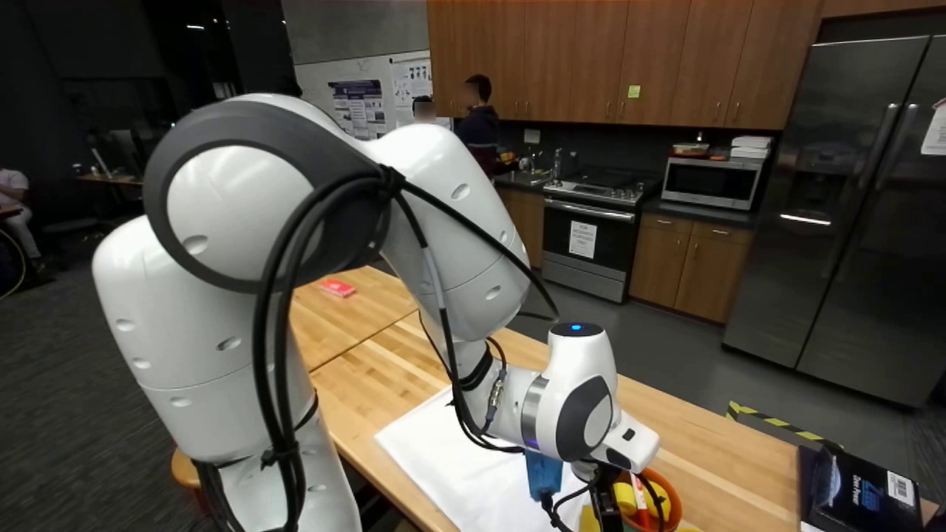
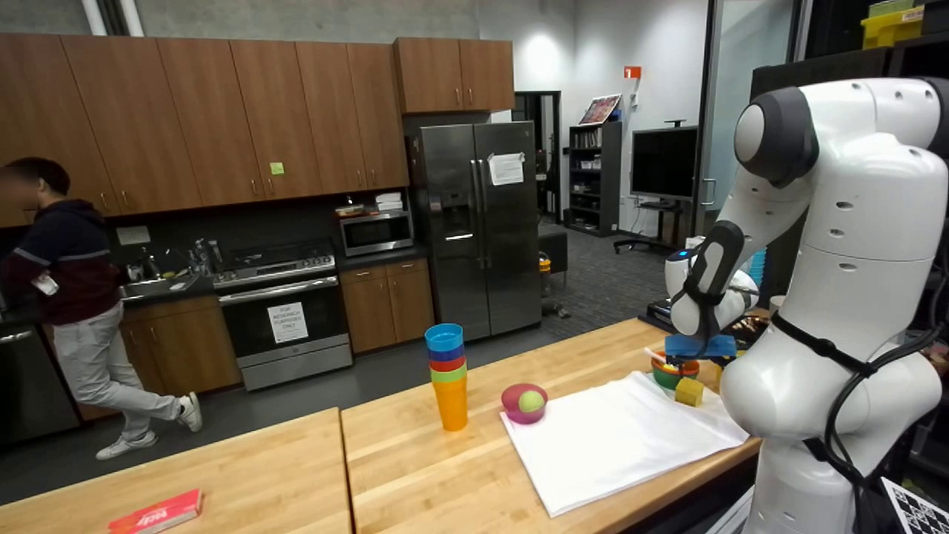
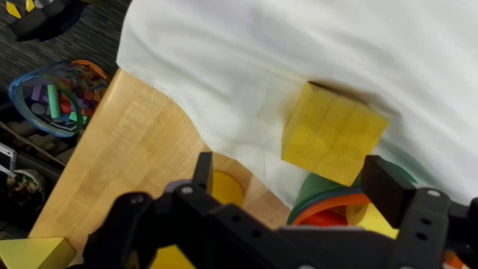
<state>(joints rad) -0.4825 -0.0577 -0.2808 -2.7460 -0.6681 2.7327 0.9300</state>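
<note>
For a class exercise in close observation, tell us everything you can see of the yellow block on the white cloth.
The yellow block is chunky and roughly cubic, with flat faces and straight edges. Faint parallel bands cross its broadest visible face; it could be painted wood. It rests on the white cloth, next to the green bowl. In the wrist view one corner covers part of that bowl; contact and tilt are unclear. The open claw does not grip it.

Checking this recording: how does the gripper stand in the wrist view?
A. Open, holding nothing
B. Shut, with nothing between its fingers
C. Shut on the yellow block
A: the gripper has its fingers spread wide, and white cloth shows in the gap between one of them and the yellow block.
</note>
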